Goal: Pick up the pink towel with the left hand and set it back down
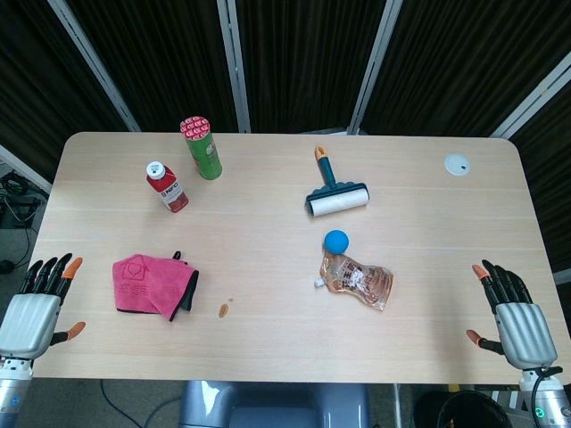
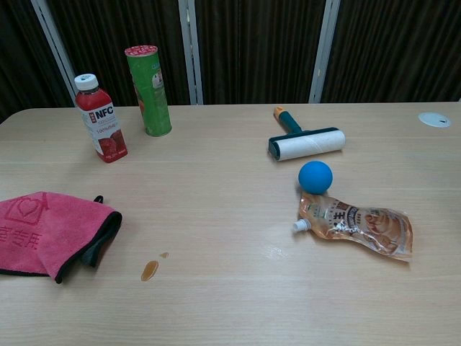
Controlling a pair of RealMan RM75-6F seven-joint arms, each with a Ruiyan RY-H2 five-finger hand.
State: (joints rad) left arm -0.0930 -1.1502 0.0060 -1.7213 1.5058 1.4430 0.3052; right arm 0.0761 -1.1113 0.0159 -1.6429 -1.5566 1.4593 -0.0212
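Note:
The pink towel [image 1: 147, 283] [image 2: 47, 232] lies folded on the table near its front left, with a black edge along its right side. My left hand [image 1: 37, 308] hangs at the table's left front edge, to the left of the towel and apart from it, fingers spread and holding nothing. My right hand [image 1: 512, 314] is at the right front edge, also open and empty. Neither hand shows in the chest view.
A red juice bottle [image 1: 167, 186] and a green can [image 1: 202, 148] stand behind the towel. A lint roller [image 1: 335, 195], a blue ball [image 1: 335, 241] and a drink pouch [image 1: 358, 281] lie mid-table. A white lid [image 1: 457, 164] sits far right. A small brown spill [image 1: 224, 309] is right of the towel.

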